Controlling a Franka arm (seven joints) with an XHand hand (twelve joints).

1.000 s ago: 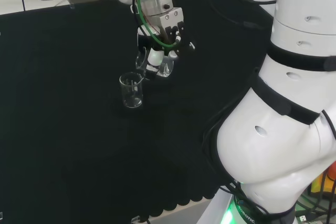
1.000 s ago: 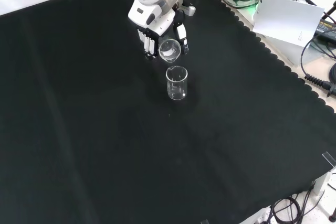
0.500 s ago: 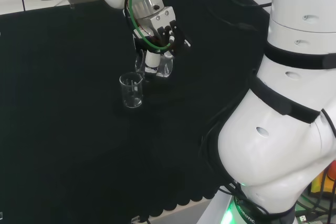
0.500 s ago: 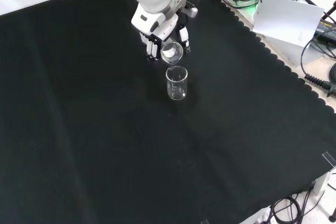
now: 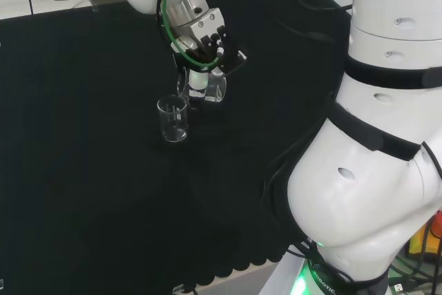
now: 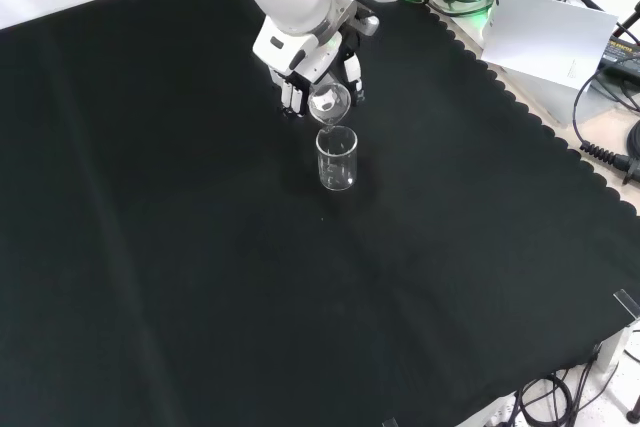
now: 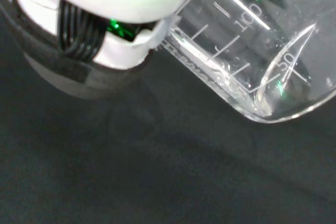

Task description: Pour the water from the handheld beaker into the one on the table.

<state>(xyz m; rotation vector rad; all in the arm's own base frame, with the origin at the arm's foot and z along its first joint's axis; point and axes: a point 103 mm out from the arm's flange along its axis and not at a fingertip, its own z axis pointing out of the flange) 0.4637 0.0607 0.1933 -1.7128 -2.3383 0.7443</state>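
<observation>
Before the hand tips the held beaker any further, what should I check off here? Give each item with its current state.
1. Hand has its fingers curled round the held beaker: ok.
2. Held beaker is tilted with its mouth toward the beaker on the cloth: ok.
3. Beaker on the cloth stands upright, in the head view too: ok.
4. Held beaker's lip is over the other's mouth: cannot tell; in the front view they nearly meet.
5. Water left in the held beaker: cannot tell.
6. Spill on the black cloth: none visible, ok.
</observation>
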